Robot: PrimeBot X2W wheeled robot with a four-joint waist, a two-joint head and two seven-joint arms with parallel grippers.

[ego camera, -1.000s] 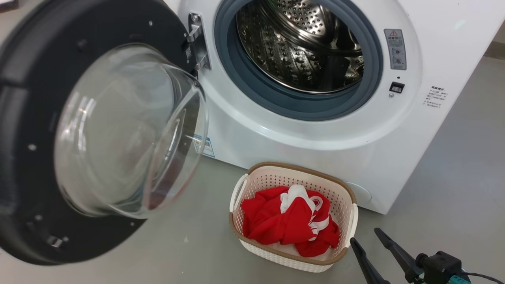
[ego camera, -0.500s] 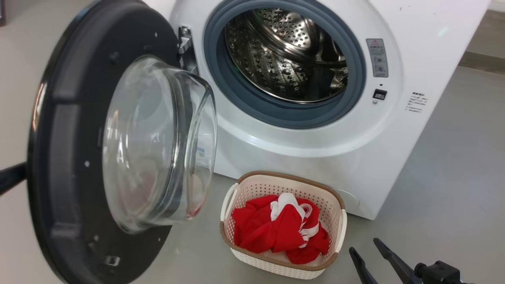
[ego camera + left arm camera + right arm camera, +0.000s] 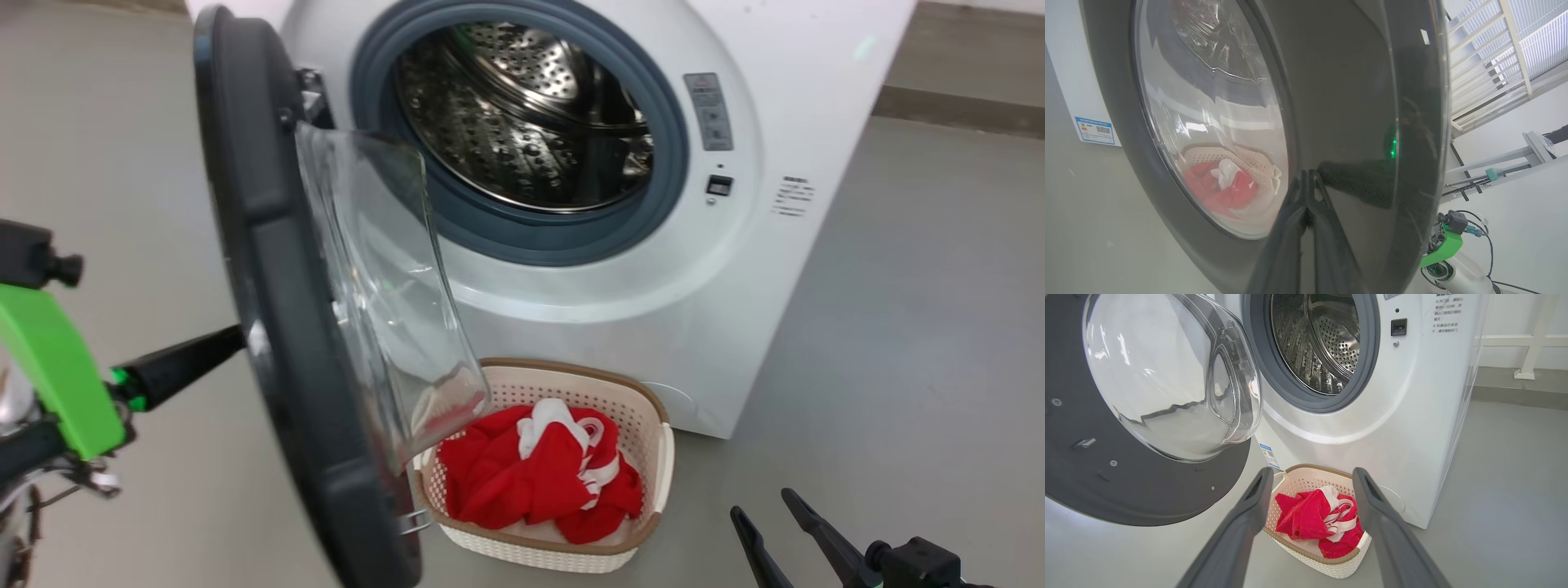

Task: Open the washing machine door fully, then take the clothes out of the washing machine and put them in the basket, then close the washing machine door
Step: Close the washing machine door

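The washing machine (image 3: 735, 269) stands with its steel drum (image 3: 522, 114) showing bare. The washing machine door (image 3: 277, 294) is half swung, edge-on in the head view, its glass bowl (image 3: 384, 278) facing the drum. My left gripper (image 3: 229, 339) is shut with nothing in it, and its tips (image 3: 1306, 175) touch the door's glossy black outer face (image 3: 1355, 102). The red clothes (image 3: 531, 474) lie in the cream basket (image 3: 653, 425) on the floor before the machine. At the lower right my right gripper (image 3: 763, 504) hangs open and empty, and in its wrist view it (image 3: 1312, 473) looks at the basket (image 3: 1298, 543).
Grey floor (image 3: 914, 343) spreads to the right of the machine. A skirting edge (image 3: 955, 106) runs behind it. Railings and a pale frame (image 3: 1494, 61) show past the door's edge. My other arm's green wrist part (image 3: 1445, 245) is low on the right there.
The door has swung from wide open to about halfway toward the machine. My shut left gripper has come into view behind its outer face. The head camera has also shifted.
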